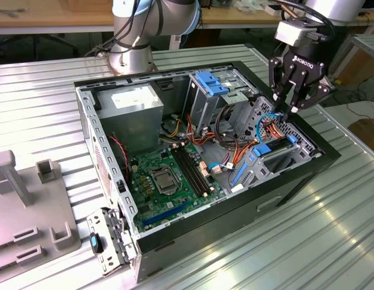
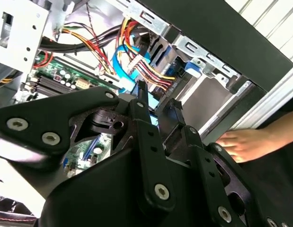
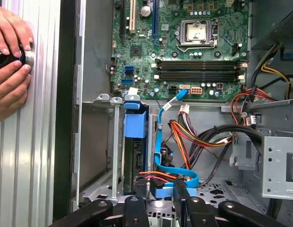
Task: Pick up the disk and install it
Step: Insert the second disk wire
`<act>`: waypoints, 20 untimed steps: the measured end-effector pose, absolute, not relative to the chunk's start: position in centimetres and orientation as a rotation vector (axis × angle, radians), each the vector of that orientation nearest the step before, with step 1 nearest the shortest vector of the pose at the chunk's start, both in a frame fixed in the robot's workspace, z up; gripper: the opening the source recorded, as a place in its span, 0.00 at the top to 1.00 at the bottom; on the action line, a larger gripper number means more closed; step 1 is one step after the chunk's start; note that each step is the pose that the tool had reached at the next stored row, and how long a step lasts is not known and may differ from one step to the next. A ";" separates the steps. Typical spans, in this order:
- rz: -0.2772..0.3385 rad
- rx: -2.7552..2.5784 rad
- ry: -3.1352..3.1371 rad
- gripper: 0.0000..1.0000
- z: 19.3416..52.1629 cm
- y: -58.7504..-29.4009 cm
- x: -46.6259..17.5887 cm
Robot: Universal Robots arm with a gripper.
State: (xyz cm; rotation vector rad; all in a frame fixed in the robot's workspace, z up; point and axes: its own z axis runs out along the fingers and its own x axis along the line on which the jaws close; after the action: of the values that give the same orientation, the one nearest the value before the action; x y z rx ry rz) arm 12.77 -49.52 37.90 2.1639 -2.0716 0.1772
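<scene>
1. The disk stands on its edge in the bay of the case.
2. The gripper hangs just above that bay.
3. We cannot tell if it is open or holds anything.
4. We think the disk is nearly in place.

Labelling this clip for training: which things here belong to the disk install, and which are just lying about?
Job: disk, gripper, drive bay.
Lying about: motherboard, power supply, grey fixture, person's hand.
</scene>
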 end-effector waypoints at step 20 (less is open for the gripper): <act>0.246 2.123 -2.033 0.84 36.9 -49.1 12.9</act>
State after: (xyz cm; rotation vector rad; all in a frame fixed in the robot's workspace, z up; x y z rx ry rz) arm 12.93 -49.11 36.87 2.1233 -2.0333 0.2464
